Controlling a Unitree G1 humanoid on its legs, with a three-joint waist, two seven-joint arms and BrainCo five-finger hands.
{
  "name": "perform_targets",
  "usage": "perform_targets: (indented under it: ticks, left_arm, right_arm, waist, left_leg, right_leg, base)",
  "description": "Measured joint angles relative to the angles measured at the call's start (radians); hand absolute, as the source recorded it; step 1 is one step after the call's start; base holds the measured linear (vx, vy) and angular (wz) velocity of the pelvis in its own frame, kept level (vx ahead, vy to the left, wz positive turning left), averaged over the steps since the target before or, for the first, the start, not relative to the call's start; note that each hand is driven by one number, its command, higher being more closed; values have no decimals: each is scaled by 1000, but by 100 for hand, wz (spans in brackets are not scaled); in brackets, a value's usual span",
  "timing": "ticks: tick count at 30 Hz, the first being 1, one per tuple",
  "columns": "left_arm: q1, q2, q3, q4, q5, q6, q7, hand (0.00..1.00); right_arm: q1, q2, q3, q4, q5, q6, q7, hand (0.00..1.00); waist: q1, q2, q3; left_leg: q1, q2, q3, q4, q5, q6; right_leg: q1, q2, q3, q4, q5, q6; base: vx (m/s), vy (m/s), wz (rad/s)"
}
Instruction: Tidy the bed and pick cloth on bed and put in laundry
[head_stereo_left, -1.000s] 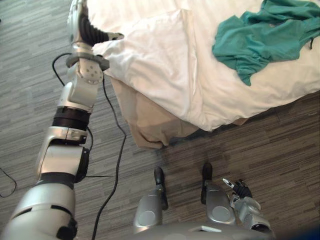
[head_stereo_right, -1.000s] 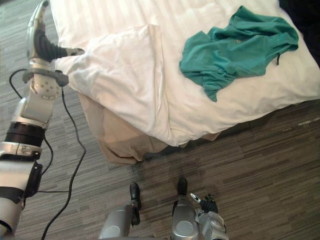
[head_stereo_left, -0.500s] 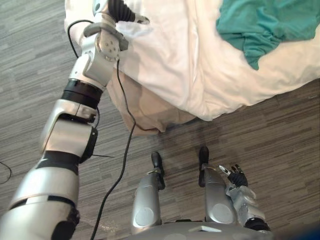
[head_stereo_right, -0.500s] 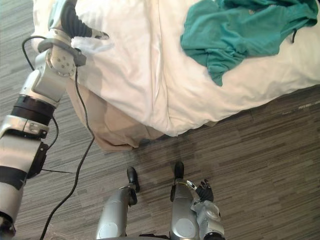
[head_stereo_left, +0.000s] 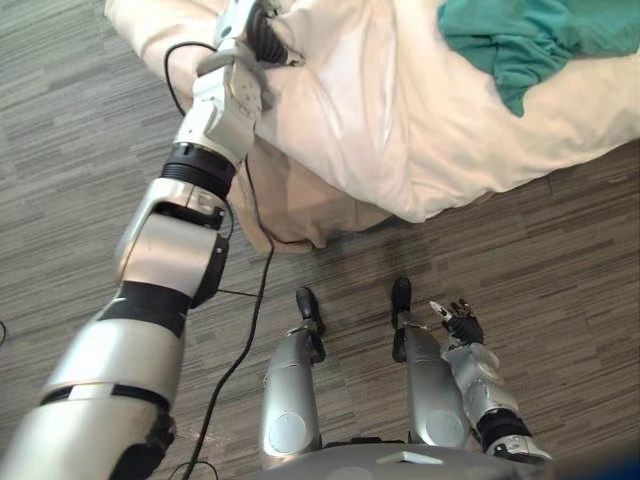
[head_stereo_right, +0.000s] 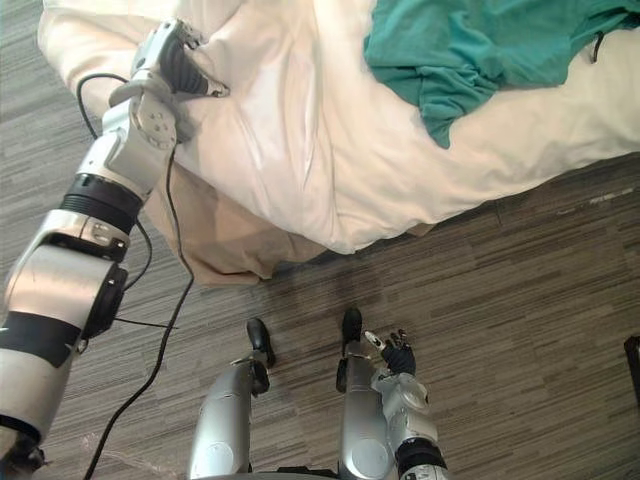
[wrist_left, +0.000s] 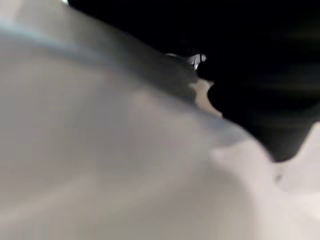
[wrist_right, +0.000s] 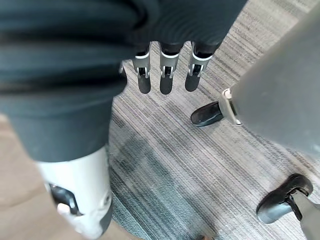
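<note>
Teal cloth (head_stereo_right: 460, 45): crumpled, lying on top of the white duvet (head_stereo_right: 300, 130), well apart from both hands. Left hand (head_stereo_right: 180, 65): raised, set against the duvet's rumpled near corner. Its wrist view is blurred by white fabric, so its grip cannot be told. Right hand (head_stereo_right: 398, 356): low at the robot's side over the grey plank floor (head_stereo_right: 520, 300), fingers straight and relaxed, holding nothing. Beige sheet (head_stereo_right: 225, 245): hangs below the duvet corner, seemingly down to the floor.
</note>
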Motion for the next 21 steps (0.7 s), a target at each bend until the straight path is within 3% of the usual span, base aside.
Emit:
perform_targets:
  ticks: [4,7,11,14,15,17,21]
  left_arm:
    - [70,75,-179,-186,1,-14,-35,100]
    - [209,112,-263,-324,1,-58,-40,100]
    - [462,164,-270,-438,-6,-105,-38,100]
    - [687,190,-182,-491,-20,-141,-38,100]
    - [770,193,-127,-509,-21,-143,-38,0]
    - [897,193,-38,-532,-23,-144,-37,0]
    - [1087,182,89,-572,-24,-146,-30,0]
  right_arm:
    - [13,3,2,5,0,3,0,0]
    - [62,0,2,0,-7,4,1,0]
    - [127,-5,-2,35,-34,12,2,0]
    - [136,-24,-7,120,-85,24,5,0]
    - [139,-36,-9,152,-104,28,7,0]
    - [150,-54,-20,188,-132,38,11,0]
    - [149,-83,-27,217,-172,49,15,0]
  waist:
    - [11,-1,-1]
    - [27,-1,-15]
    - [27,-7,-84]
    - [10,-1,-117]
    - [4,-2,-134]
    - [0,-1,-178]
    - [2,-2,-205]
  left_leg:
    - [21,1,1,25,1,2]
    - [117,-5,0,0,2,2]
    - [213,-51,-17,-93,28,-1]
    - [303,-77,-52,-204,85,-6]
    - [330,-83,-67,-240,102,-9]
    - [353,-90,-86,-289,127,-11]
    - [422,-103,-100,-337,140,-11]
  right_leg:
    - [38,-5,-14,-4,0,0]
    - [131,-10,-35,-7,-17,-5]
    - [224,-38,-76,-45,-63,-6]
    - [310,-41,-115,-95,-61,-4]
    - [336,-40,-129,-111,-60,-4]
    - [361,-35,-151,-137,-58,-2]
    - [440,-25,-168,-187,-48,1]
  base:
    - [-33,6,4]
    - [-3,1,6]
    - [31,-19,26]
    - [31,-32,34]
    - [27,-24,36]
    - [47,-15,30]
    - [35,-1,9]
